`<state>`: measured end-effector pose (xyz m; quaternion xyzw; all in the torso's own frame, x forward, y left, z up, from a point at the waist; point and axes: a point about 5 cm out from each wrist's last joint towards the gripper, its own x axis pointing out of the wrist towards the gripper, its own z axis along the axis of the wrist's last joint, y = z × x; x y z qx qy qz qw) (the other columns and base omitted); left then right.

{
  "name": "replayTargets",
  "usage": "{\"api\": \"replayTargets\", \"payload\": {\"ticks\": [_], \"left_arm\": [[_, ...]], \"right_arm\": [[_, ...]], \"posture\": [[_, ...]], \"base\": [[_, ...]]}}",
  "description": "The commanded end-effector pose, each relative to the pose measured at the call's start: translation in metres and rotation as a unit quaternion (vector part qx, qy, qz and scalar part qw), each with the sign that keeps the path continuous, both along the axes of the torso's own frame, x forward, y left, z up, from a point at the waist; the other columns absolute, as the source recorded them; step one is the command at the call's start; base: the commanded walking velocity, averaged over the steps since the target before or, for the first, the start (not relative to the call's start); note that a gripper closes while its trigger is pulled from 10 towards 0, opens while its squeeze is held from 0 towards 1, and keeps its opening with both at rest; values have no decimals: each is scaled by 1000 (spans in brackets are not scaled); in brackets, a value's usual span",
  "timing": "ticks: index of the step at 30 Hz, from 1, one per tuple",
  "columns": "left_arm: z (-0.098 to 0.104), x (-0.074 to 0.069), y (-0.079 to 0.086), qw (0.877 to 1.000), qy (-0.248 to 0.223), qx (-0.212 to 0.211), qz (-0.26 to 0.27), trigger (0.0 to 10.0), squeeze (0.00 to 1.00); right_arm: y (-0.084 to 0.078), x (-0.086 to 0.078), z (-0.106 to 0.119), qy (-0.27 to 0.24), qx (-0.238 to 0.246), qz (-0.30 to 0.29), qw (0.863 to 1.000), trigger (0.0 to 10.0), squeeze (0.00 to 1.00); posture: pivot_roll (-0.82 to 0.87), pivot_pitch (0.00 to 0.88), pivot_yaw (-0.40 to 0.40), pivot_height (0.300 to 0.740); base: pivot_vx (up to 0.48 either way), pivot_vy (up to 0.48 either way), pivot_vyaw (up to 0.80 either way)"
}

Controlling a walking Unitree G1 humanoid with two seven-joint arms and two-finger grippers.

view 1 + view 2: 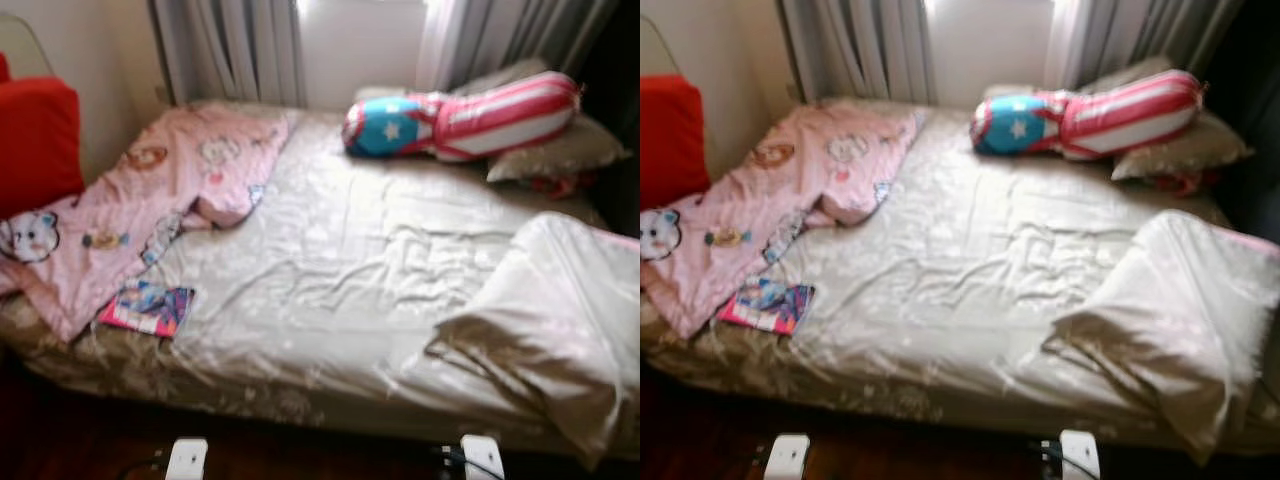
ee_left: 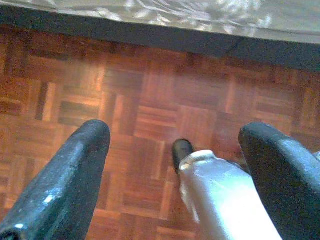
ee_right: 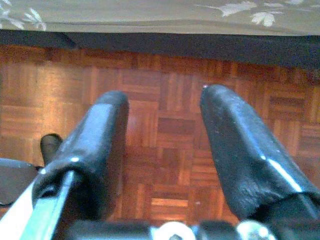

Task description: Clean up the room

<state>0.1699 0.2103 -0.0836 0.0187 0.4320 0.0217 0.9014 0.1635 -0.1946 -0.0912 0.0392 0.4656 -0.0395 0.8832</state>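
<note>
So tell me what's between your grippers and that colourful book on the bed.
Nothing visible. The book lies uncovered at the mattress's near left edge beside the pink blanket. Left gripper and right gripper hang open over bare parquet.

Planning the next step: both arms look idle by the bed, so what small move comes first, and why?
Probably move to the right with both grippers kept low, away from the colourful book on the near left edge of the bed with the beige floral sheet. Both it and the right gripper hang open over the parquet floor, holding nothing.
</note>
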Motion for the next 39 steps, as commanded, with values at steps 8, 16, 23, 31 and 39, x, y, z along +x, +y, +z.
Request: {"api": "replayTargets", "payload": {"ticks": [8,16,23,31,39], "left_arm": [[2,5,-3,1000,-3,0,-9,10000,0],[1,5,-3,1000,-2,0,-10,10000,0],[1,4,-2,1000,0,4,-15,10000,0],[1,4,-2,1000,3,5,-20,10000,0],[2,5,-2,1000,-1,3,-13,10000,0]], "right_arm": [[-7,-1,1,2,-10,0,1000,10000,0],[-7,-1,1,2,-12,1,1000,10000,0],[-6,-1,1,-2,-10,3,1000,10000,0],[-5,-1,1,0,-10,4,1000,10000,0],[-5,-1,1,0,-10,5,1000,10000,0]], "posture": [[-116,0,-37,740],[-120,0,-35,740],[-125,0,-29,740],[-127,0,-27,740],[-130,0,-27,740]], "base": [[0,-357,-323],[0,-38,0],[0,-283,0],[0,-420,0],[0,0,0]]}}
